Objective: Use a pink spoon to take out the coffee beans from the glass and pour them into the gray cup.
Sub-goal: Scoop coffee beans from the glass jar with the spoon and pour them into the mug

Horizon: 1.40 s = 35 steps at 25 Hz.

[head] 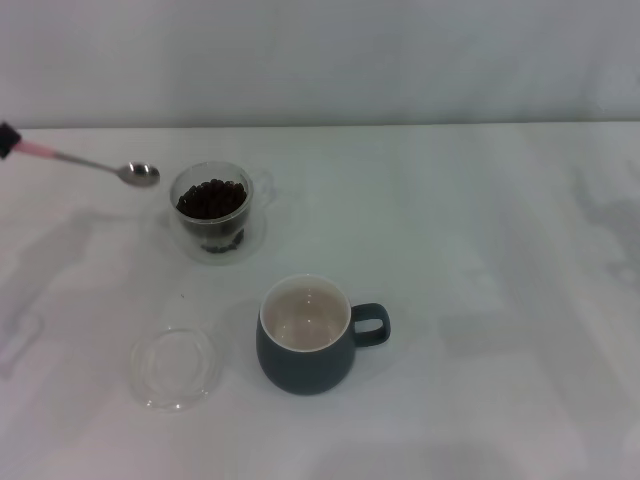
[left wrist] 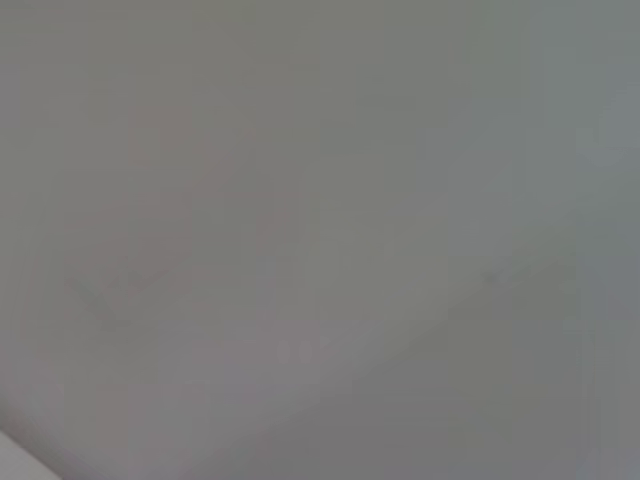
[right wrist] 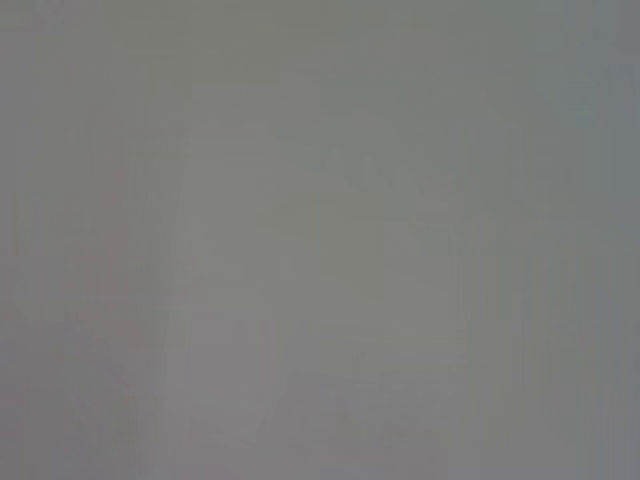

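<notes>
You can see the left gripper [head: 8, 140] at the nine o'clock edge of the head view, clenched on the pink end of the pink spoon [head: 95, 163]. The spoon's bowl hangs just beside the glass [head: 213, 212], at its ten o'clock. The coffee beans [head: 211, 199] sit inside the glass. The gray cup [head: 308, 335] stands at the glass's five o'clock, near it. A clear dish [head: 176, 368] lies at the cup's nine o'clock. The right gripper does not show.

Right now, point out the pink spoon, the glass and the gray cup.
pink spoon [head: 138, 173]: head view, on its metal bowl.
glass [head: 187, 238]: head view, on its clear wall, lower left side.
gray cup [head: 300, 368]: head view, on its dark outer wall.
</notes>
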Available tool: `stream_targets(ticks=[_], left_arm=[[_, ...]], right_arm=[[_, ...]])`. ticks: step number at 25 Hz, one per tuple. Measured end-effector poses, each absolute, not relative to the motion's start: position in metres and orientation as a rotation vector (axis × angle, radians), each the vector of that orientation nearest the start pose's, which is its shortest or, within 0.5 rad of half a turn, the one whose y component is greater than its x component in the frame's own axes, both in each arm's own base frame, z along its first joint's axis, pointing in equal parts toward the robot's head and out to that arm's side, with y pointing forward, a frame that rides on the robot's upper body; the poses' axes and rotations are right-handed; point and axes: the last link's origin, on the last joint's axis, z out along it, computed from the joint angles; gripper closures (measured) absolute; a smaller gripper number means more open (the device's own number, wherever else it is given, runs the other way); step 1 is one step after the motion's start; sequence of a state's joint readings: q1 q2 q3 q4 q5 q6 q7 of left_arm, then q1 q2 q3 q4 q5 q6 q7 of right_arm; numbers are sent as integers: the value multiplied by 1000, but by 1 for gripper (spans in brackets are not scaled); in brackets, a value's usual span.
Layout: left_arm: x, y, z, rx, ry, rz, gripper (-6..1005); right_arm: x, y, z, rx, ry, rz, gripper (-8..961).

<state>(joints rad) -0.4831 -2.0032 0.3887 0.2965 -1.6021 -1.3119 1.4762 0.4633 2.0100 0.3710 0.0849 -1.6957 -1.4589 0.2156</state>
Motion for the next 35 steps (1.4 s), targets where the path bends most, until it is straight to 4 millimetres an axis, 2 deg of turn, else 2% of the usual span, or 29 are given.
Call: stream_targets(ticks=[6, 14, 21, 26, 28, 35], left_arm=[[-320, 382, 64, -1698, -1375, -1268, 872], [-309, 398, 68, -1772, -1449, -1212, 872], [-304, 411, 59, -1808, -1454, -1090, 872], [-290, 422, 52, -1830, -1441, -1083, 872], [-275, 430, 41, -1891, -1424, -1051, 872], [-263, 434, 26, -1967, -1394, -979, 872]], right_arm=[[334, 330, 64, -1317, 386, 872, 125], [328, 339, 71, -1246, 394, 909, 125], [332, 341, 79, -1226, 387, 891, 125], [336, 341, 84, -1219, 378, 870, 125], [336, 341, 85, -1213, 378, 869, 125], [340, 341, 89, -1211, 376, 849, 125]])
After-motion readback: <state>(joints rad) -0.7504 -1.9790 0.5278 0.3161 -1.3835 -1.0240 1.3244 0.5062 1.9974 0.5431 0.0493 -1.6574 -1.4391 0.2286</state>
